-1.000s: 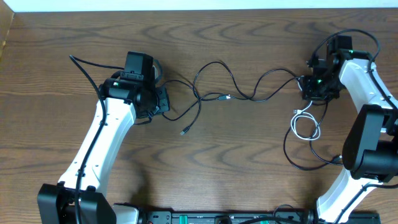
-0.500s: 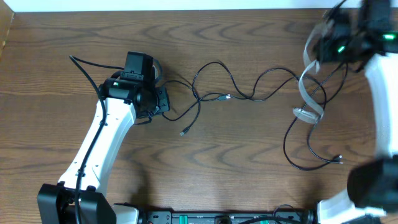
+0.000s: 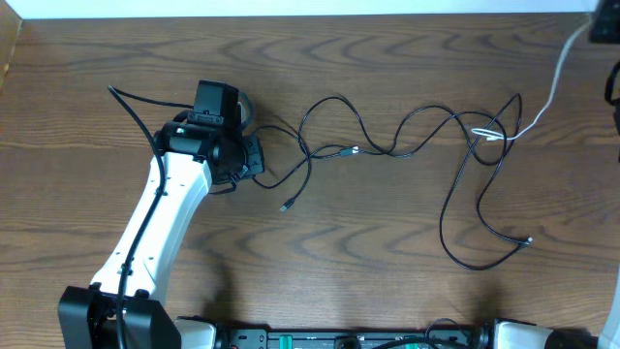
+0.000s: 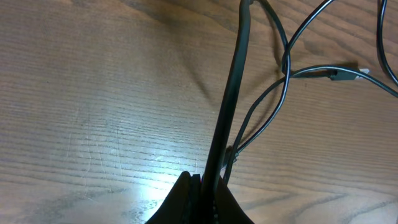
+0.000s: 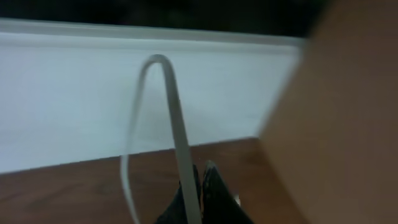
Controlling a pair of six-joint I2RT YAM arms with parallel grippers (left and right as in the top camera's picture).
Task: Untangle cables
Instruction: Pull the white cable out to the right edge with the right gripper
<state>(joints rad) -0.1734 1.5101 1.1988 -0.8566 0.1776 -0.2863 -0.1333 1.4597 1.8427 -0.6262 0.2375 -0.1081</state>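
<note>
Across the middle of the wooden table (image 3: 320, 262), thin black cables (image 3: 426, 116) lie in loose curves from the left arm toward the right side. They are glossy and far thinner than the arms. They rise into two rounded loops, cross one another near the centre, then drop into a wide open loop at the lower right. How many separate cords make up this run cannot be told from above. One small plug (image 3: 351, 151) with a pale tip lies near the centre crossing. A short end (image 3: 288, 206) lies just below and to the right of the left arm's wrist, and another tip (image 3: 528, 240) ends the lower right loop.

The left gripper (image 4: 202, 182) is pressed together, pinching a black cord. In the left wrist view this cord runs straight up from between the fingers and looks thick because it is so close, while two thinner strands cross behind it on the wood.

The white cable (image 3: 547, 87) climbs in a bending curve from the black loops on the right, where its lower end lies among them, to the upper right corner of the table. The right gripper (image 5: 200, 180) is closed on it. In the blurred right wrist view the white cord stands up from the fingertips, bends over and falls back down, with a pale wall (image 5: 74, 106) behind.
</note>
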